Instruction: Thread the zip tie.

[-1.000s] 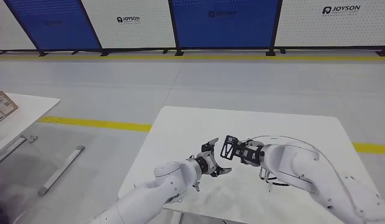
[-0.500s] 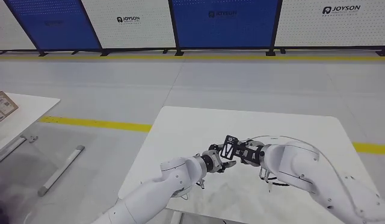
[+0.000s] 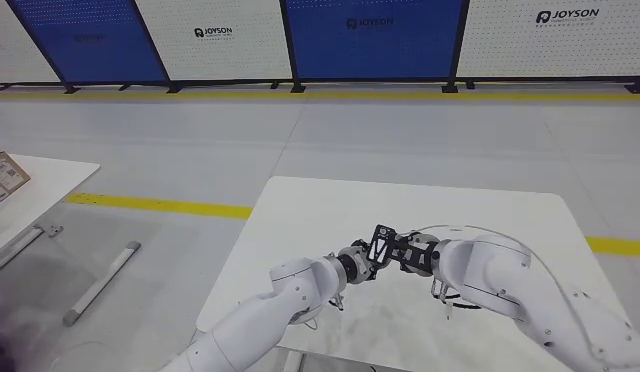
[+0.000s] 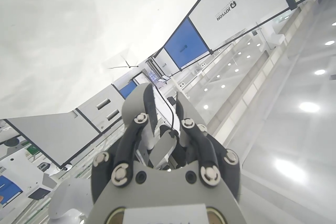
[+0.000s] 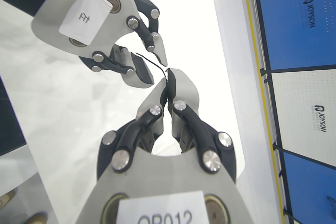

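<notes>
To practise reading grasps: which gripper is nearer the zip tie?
Right. The right gripper is shut on one end of the zip tie; the left gripper is open, one finger on each side of the free end.

**Tip to tip over the table**

Got the right gripper pinched tight on one end of a thin black tie. Can see the rest curving out from those tips into the gap of the left gripper, fingers partly open around it. Can't tell whether touching either pad there. Under both, white table. Past its edge, spotted a yellow floor line plus blue and white panels.
</notes>
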You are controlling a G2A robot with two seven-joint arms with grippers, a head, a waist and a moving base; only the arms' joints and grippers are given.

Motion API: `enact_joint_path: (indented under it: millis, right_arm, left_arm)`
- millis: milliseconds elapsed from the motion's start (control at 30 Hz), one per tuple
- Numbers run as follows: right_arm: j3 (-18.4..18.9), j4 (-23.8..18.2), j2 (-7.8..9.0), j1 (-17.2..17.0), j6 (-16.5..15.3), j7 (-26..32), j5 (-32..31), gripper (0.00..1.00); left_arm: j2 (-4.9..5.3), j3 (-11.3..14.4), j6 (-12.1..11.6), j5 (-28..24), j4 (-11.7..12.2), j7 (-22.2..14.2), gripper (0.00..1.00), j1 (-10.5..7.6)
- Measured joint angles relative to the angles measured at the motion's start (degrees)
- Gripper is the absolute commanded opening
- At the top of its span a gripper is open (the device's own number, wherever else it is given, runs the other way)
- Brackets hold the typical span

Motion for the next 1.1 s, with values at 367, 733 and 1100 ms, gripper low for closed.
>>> enact_joint_path:
  millis: [367, 733, 1100]
  right_arm:
    - [1.0, 0.3, 0.06, -1.6, 0.0, -1.7, -0.9, 1.0]
    - [10.9, -2.1, 3.58, -10.7, 0.6, -5.9, 2.2, 1.0]
    - [18.6, 3.8, 7.46, -16.0, 0.0, -1.2, 35.8, 1.0]
  left_arm:
    - [0.54, 0.5, 0.0, 0.0, -0.4, -0.1, 0.0, -0.13]
    - [1.34, 1.0, -3.9, 15.7, -1.6, -0.8, 0.0, 2.42]
    - [1.91, 4.0, -13.1, 44.0, -3.6, -2.4, 0.0, 8.21]
